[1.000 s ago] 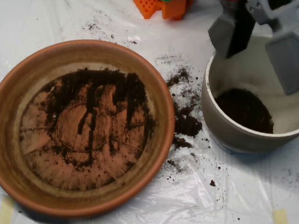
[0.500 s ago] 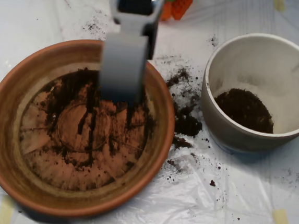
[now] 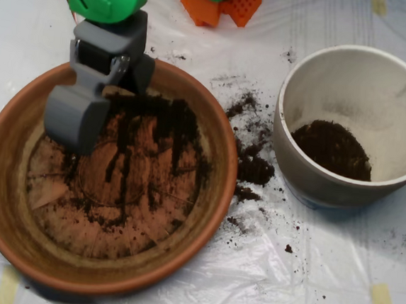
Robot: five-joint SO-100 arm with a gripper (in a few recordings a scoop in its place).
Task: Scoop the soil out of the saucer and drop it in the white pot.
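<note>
My scoop low over saucer, counter's left side; jaws wide open. Soil thin, mostly at far half. Sweep along streaks, gather before lifting toward white pot at right.

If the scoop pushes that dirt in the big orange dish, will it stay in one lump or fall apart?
Probably fall apart. The soil lies in thin streaks and crumbs across the saucer, so it looks loose rather than sticky. Some would likely spill too: crumbs are already scattered on the plastic sheet between the saucer and the white pot. It seems light, so the scoop should push it easily.
</note>
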